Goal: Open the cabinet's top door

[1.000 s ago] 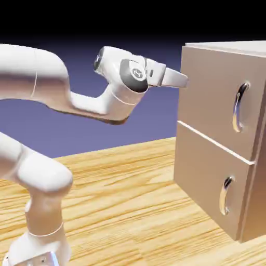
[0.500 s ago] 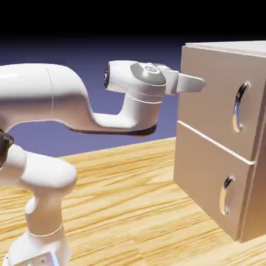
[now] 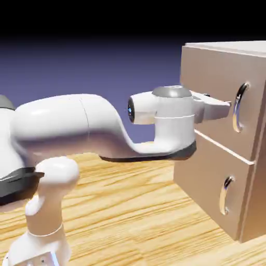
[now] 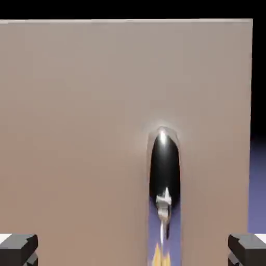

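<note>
1. Claw (image 3: pixel 224 105) sits level in front of the top door (image 3: pixel 213 98), fingers spread wide, gripping nothing.
2. Handle (image 3: pixel 239 106) lies just beyond the claw's tips, its long axis running upright on the door.
3. Door looks shut on the cabinet (image 3: pixel 249 208).

Clear gap btwn pincer (image 3: pixel 224 105), handle (image 3: pixel 238 108)

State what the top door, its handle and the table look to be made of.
Top door: matte beige painted panel, flat and grainless; possibly laminate or wood.
Handle: polished metal, mirror-like with bright highlights.
Table: light wood, clear wavy grain.
</note>
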`<action>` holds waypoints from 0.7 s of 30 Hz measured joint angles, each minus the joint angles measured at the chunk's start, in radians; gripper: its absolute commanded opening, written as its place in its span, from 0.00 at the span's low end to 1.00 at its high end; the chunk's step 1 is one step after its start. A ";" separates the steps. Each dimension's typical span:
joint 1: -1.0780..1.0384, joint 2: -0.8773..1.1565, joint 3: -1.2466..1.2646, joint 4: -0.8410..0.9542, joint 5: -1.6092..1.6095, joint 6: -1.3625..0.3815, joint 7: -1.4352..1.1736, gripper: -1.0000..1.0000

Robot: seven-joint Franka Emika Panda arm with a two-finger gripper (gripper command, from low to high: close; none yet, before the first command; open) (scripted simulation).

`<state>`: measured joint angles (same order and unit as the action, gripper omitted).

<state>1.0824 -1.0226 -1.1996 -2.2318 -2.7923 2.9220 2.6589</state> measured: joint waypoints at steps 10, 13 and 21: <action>0.214 0.016 -0.137 0.162 -0.105 -0.017 0.063 0.00; 0.142 0.053 -0.095 0.098 -0.105 -0.059 0.113 0.00; -0.148 0.163 0.114 -0.122 -0.038 -0.199 0.238 0.00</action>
<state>0.9344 -0.8598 -1.0855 -2.3536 -2.8300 2.7229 2.8973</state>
